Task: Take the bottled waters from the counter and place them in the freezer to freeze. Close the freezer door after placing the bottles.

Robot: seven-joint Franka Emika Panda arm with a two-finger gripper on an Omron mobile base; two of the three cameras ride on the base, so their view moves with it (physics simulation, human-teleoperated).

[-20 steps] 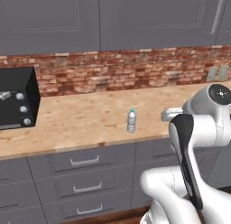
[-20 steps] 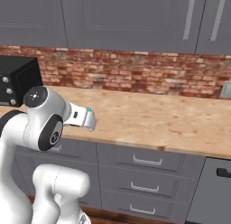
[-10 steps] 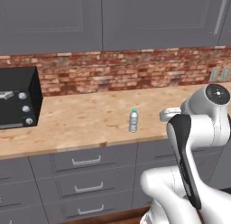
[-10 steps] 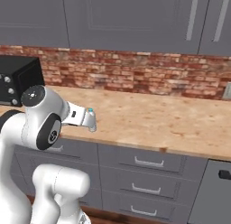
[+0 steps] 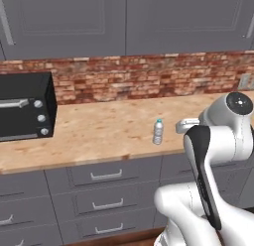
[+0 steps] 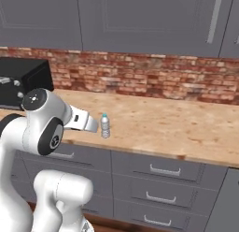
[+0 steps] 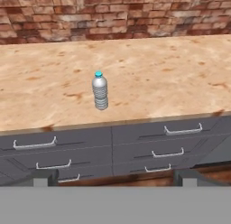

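Long tan speckled counter across the scene, over grey drawer fronts with silver handles, backed by a red brick wall and topped by grey upper cabinets. Black toaster oven with silver knobs at the left end of the counter, well apart from everything else; seen again at the left edge of the right base view, partly behind the arm's shoulder. Pale wall outlet on the brick at far right in the left base view.

White robot arm rising in front of the drawers, its forearm reaching over the counter's front edge in both base views. Nothing standing between hand and bottle.

Clear ribbed bottle with teal cap upright on the counter, near the front edge, bare slab all around it. In the right base view, just beside the tip of the white forearm, slightly right of it; in the left base view, a little left of that same tip.

Gripper wide apart, empty, dark finger tips low at the two sides of the hand view, held back in front of the drawer fronts. Bottle above and between them there, a little left of centre, well apart from both.
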